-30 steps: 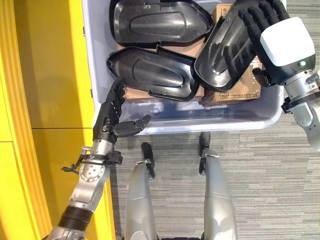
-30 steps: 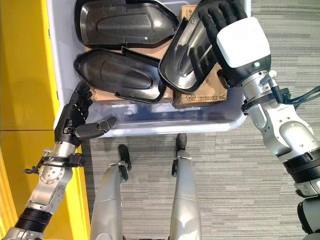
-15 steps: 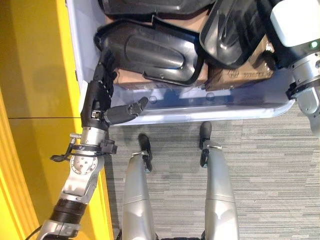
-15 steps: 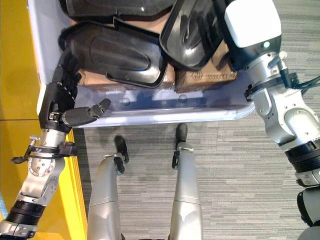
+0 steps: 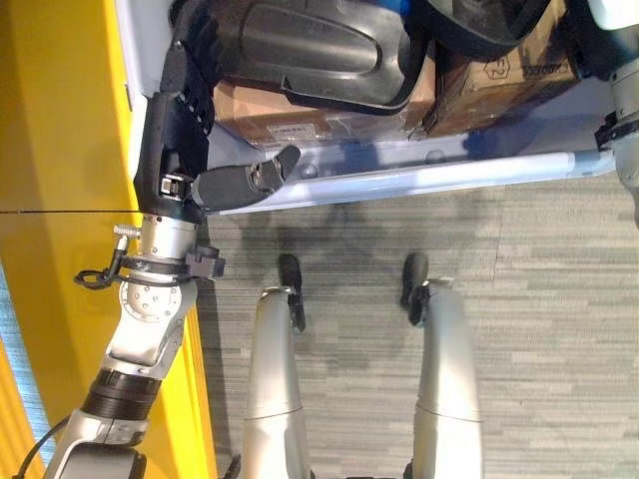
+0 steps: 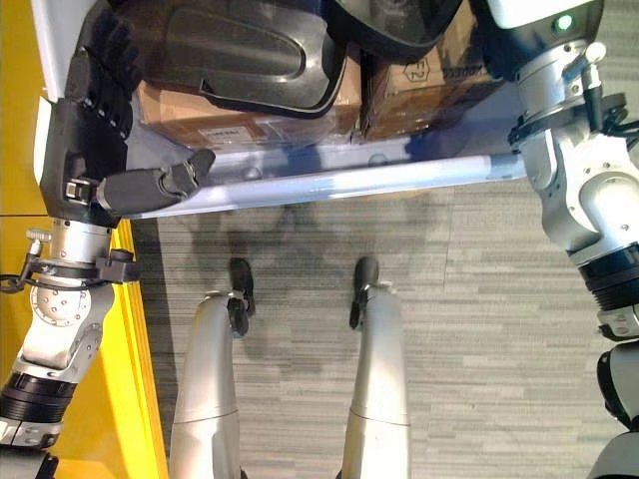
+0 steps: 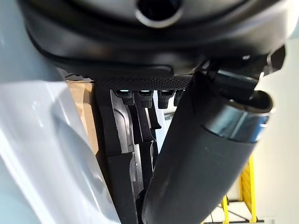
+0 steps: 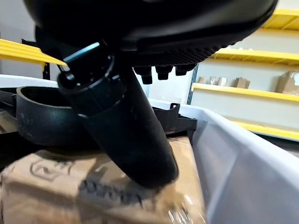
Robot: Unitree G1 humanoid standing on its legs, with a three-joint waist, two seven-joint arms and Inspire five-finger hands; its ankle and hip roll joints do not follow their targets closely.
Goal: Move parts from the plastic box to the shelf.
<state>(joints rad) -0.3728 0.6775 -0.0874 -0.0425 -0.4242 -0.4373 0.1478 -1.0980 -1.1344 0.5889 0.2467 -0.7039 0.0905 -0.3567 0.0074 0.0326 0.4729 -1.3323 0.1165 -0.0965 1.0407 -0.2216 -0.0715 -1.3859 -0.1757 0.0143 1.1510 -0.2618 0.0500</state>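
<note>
Grey striped carpet [image 5: 539, 299] underfoot. Yellow panel [image 5: 60, 130] along the left side, a dark horizontal seam across it. Brown cardboard boxes [image 6: 419, 85] beneath the black shells. Yellow racking [image 8: 261, 88] with small cartons in the background.

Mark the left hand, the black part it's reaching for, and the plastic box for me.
left hand [image 5: 172, 150]: left eye view, on its dark back.
black part [image 5: 300, 45]: left eye view, on its raised middle.
plastic box [image 5: 449, 170]: left eye view, on its near rim.
</note>
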